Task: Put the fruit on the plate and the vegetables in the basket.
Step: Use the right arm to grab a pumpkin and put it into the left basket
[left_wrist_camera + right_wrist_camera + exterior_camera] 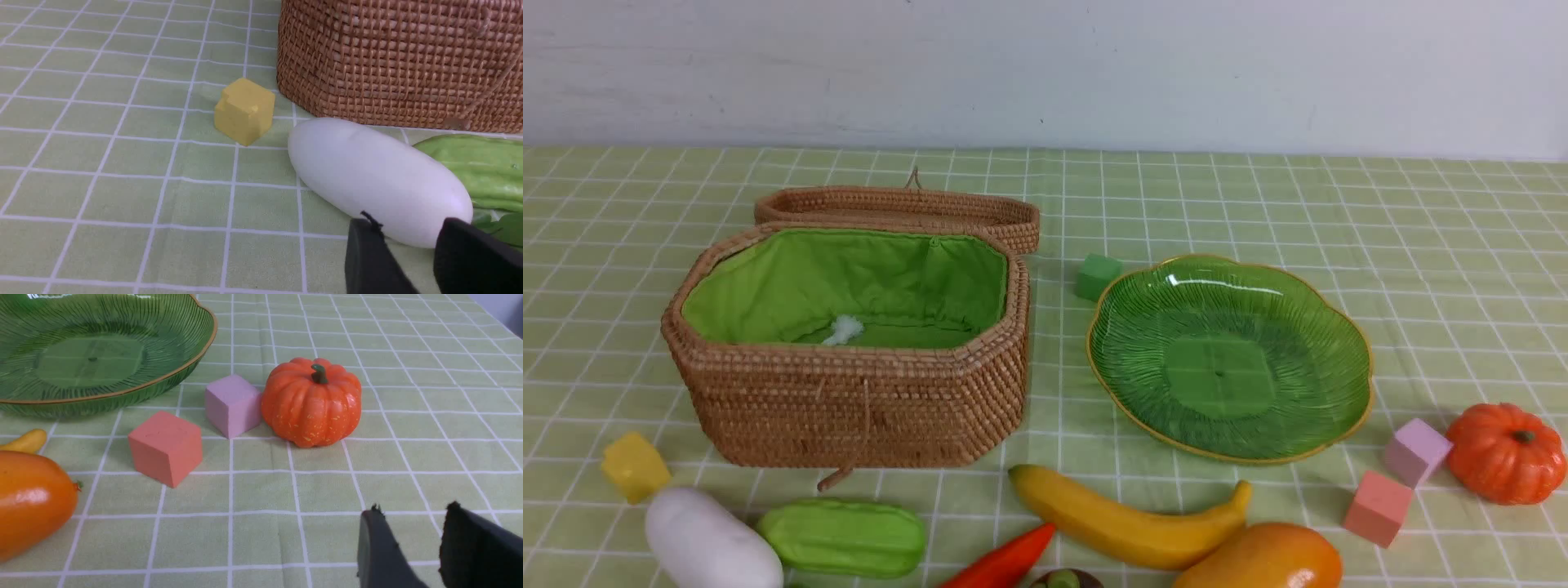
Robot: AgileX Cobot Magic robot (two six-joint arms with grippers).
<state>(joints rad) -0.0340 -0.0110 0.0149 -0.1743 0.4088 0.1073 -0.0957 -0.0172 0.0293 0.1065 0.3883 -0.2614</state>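
- Nearest, at the front edge of the counter [1258, 204], lie the mangosteen [1063, 580], the red-orange vegetable [1005, 562] and the mango [1262, 559], all partly cut off by the frame.
- Just behind them, the white radish [711, 543] and ridged gourd [845, 537] lie side by side on the left, and the banana [1127, 523] lies in the middle.
- Left gripper [408, 261]: jaws partly apart and empty, close to the radish's near end. Whether it touches, I cannot tell.
- Right gripper [416, 547]: jaws parted about as much and holding nothing. The pumpkin [311, 402] sits well ahead of it, beside the purple cube [233, 404] and the salmon cube [165, 447].
- Farther back, the basket [849, 408] stands open with its lid [898, 208] behind. Only a white tuft [843, 328] shows inside.
- Right of the basket, the plate [1229, 359] is bare, with a green cube [1097, 276] by its far rim.
- My reading: sorting is at its first pick, probably the radish. It looks wider than the gap, so the jaws would need to spread before closing, then the lift must clear the basket's wall.
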